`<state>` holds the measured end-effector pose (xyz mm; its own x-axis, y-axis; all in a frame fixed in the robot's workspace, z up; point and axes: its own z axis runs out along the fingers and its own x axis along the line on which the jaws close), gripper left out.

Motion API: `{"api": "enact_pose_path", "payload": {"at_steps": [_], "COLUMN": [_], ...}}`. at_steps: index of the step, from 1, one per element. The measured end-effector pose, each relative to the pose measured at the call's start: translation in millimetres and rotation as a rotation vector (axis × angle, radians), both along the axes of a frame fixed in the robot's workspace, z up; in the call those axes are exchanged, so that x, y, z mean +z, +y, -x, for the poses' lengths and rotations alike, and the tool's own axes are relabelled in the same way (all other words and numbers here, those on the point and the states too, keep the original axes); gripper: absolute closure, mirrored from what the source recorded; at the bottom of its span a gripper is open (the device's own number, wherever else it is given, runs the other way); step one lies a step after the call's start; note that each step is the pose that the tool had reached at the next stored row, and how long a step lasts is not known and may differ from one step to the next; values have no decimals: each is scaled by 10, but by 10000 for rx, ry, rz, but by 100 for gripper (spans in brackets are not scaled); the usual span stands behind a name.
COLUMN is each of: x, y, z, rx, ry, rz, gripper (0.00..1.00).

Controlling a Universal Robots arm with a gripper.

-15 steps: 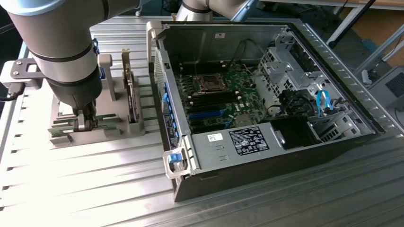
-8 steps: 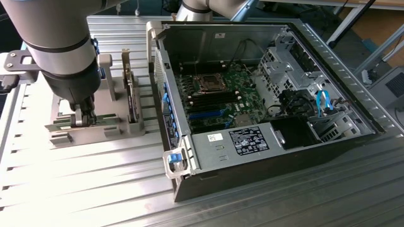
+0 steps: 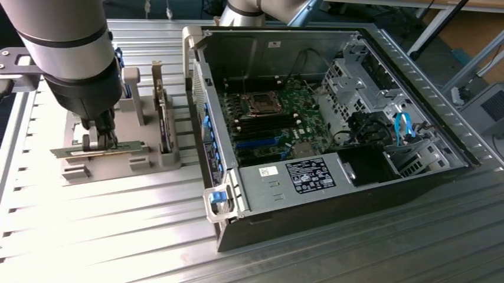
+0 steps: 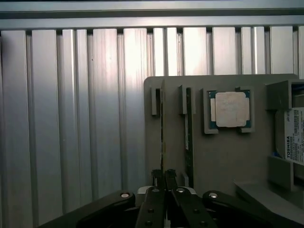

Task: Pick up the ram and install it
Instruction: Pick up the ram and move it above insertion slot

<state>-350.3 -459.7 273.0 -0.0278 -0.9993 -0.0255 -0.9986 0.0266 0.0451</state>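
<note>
A ribbed aluminium table (image 3: pixel 118 236) lies under everything, its slats running away beneath the gripper. Well off to the gripper's side, toward the exterior view's right, stands an open computer case (image 3: pixel 236 56) with its motherboard (image 3: pixel 268 127) exposed. The grey and black robot arm (image 3: pixel 67 53) comes straight down over a grey parts holder (image 3: pixel 118 169) that sits directly below the tool, apart from the case. On the holder, on the case side of the gripper, a dark expansion card (image 3: pixel 163 121) stands on edge. A drive with a white Toshiba label (image 4: pixel 295 135) rests at the holder's far corner from the tool, and a square silver processor (image 4: pixel 231 109) sits in a framed pocket between that drive and the gripper's line. A second thin dark board (image 4: pixel 189 142) stands on edge in the slot just beside the one under the fingers. The ram (image 3: pixel 130 145), a long thin greenish stick, is held level on edge above the holder's supports, its two ends reaching out past either side of the tool. The gripper (image 3: pixel 102 143) has its jaws drawn narrow, pinching the ram at mid-length; from the wrist the stick's thin top edge (image 4: pixel 162 128) runs straight out from between the two fingertips.
</note>
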Motion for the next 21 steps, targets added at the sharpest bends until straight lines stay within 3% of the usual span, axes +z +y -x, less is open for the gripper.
{"api": "enact_pose_path", "payload": {"at_steps": [21], "x": [509], "y": [0], "z": [0], "rx": [0], "ry": [-1], "rz": [-1], "gripper": [88]}}
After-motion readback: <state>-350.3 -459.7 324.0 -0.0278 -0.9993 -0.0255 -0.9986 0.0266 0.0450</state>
